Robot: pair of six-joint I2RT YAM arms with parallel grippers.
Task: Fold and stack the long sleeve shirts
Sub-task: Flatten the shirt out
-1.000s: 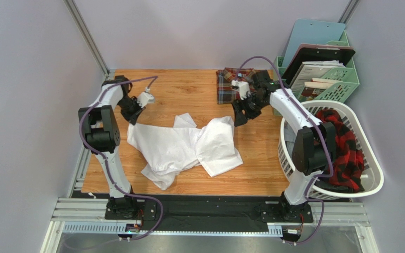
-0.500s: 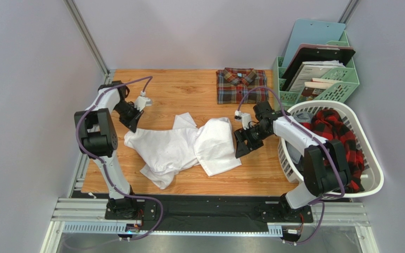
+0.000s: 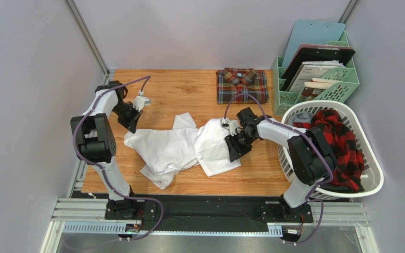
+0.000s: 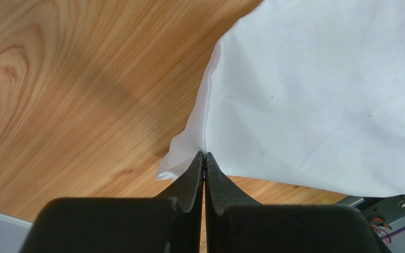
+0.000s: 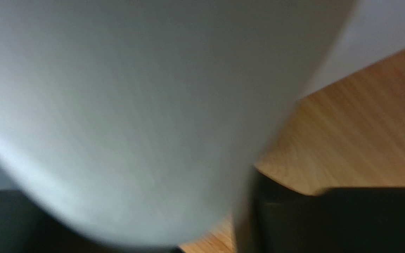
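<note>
The white long sleeve shirt (image 3: 183, 147) lies crumpled in the middle of the wooden table. My left gripper (image 3: 130, 124) is shut on its upper-left edge; the left wrist view shows the fingertips pinching the hem (image 4: 204, 154) of the white cloth (image 4: 315, 95). My right gripper (image 3: 234, 147) sits low at the shirt's right edge. In the right wrist view, blurred white cloth (image 5: 136, 105) bulges between its spread jaws, with one dark finger (image 5: 278, 216) showing on the right. The plaid long sleeve shirt (image 3: 241, 85) lies folded at the back of the table.
A white laundry basket (image 3: 371, 163) stands at the right with a red and black checked garment (image 3: 342, 147) in it. A green organizer (image 3: 342, 79) holding clipboards and books stands at the back right. Grey walls enclose the table on three sides.
The right arm swung from the folded plaid shirt forward and down onto the white shirt's right edge. The left gripper kept its hold and drew the shirt corner slightly forward and up.
</note>
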